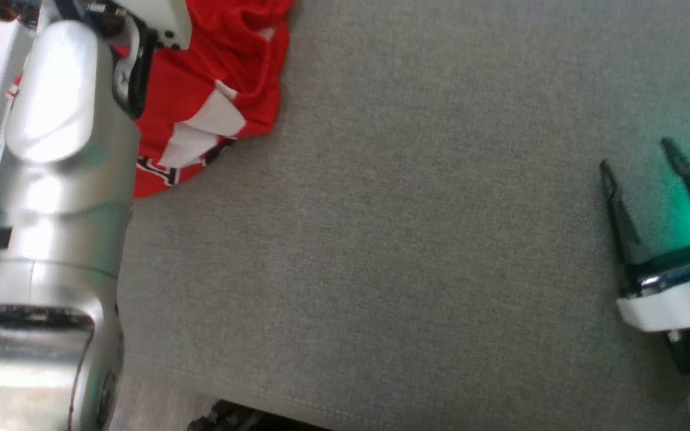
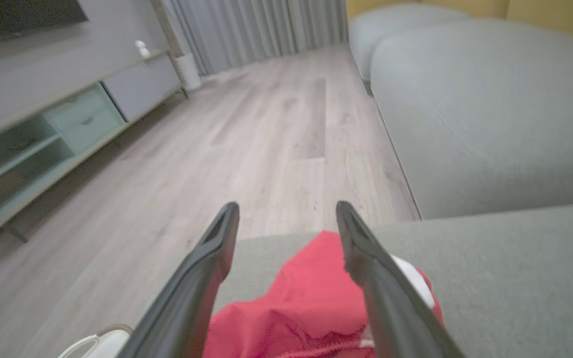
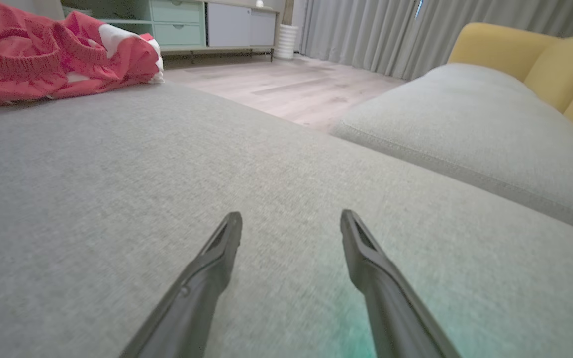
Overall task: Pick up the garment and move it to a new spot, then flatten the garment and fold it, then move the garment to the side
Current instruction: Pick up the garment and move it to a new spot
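Nothing looks done yet — the red garment lies crumpled, the left gripper spread empty over it, the right gripper spread and idle

Home living room: grey sofa, TV cabinet, curtains.

Broad bare stretch of the grey seat surface, lying between the crumpled red garment at its far left corner and the right gripper, fingers spread, at its right edge; passage across it is unobstructed. The near left side is occupied by the silver left forearm. The left gripper, fingers parted, is seen above the garment, with open wooden floor beyond. The right is bounded by a second cushion.
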### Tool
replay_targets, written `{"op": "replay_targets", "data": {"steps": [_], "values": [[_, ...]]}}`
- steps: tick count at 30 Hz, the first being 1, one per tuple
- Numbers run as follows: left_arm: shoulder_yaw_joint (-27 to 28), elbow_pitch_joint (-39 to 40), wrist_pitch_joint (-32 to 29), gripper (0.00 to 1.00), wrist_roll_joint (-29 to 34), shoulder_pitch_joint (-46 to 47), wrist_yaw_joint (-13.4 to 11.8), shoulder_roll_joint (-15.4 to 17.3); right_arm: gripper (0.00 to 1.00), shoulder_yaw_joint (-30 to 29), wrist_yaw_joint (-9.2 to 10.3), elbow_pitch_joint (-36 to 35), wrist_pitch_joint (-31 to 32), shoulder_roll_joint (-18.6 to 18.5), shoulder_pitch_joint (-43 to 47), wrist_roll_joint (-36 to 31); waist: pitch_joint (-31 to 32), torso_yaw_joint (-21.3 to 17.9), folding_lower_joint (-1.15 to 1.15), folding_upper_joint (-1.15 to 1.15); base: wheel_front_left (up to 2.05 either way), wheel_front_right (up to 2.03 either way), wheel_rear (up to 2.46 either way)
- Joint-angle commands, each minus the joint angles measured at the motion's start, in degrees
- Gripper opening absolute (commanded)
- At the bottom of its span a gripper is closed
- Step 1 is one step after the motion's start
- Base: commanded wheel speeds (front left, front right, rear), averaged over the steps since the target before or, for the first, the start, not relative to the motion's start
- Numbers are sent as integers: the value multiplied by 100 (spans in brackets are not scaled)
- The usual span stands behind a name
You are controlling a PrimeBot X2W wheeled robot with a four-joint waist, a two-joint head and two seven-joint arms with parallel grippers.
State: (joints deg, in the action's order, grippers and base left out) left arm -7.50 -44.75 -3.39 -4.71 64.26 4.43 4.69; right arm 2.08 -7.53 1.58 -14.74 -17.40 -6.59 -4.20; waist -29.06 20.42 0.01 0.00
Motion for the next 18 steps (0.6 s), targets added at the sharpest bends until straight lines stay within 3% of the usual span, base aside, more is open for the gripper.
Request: {"op": "replay_targets", "data": {"steps": [1,5,9,10,11,18], "values": [[81,-33,-147,100,-21,89,26,263,100,73,4,-97,-26,-119,-74,-33,-319,-98,-1,0,0,0,0],[6,-967,-758,100,-95,422,105,262,100,72,4,-235,-26,-224,-132,-19,-510,-170,-1,0,0,0,0],[-74,-1686,-1003,100,-121,436,153,283,100,121,4,-261,-26,-222,-243,-24,-587,-252,-1,0,0,0,0],[-103,-1788,-972,42,-119,439,168,297,100,123,4,-268,-26,-210,-271,-26,-593,-265,-1,0,0,0,0],[-138,-1847,-877,0,-108,451,183,316,100,118,4,-279,-26,-195,-297,-29,-599,-276,-1,0,0,0,0],[-498,-1882,297,0,147,685,230,475,100,134,4,-168,-26,-64,-341,-3,-381,-257,-1,0,0,0,0]]}}
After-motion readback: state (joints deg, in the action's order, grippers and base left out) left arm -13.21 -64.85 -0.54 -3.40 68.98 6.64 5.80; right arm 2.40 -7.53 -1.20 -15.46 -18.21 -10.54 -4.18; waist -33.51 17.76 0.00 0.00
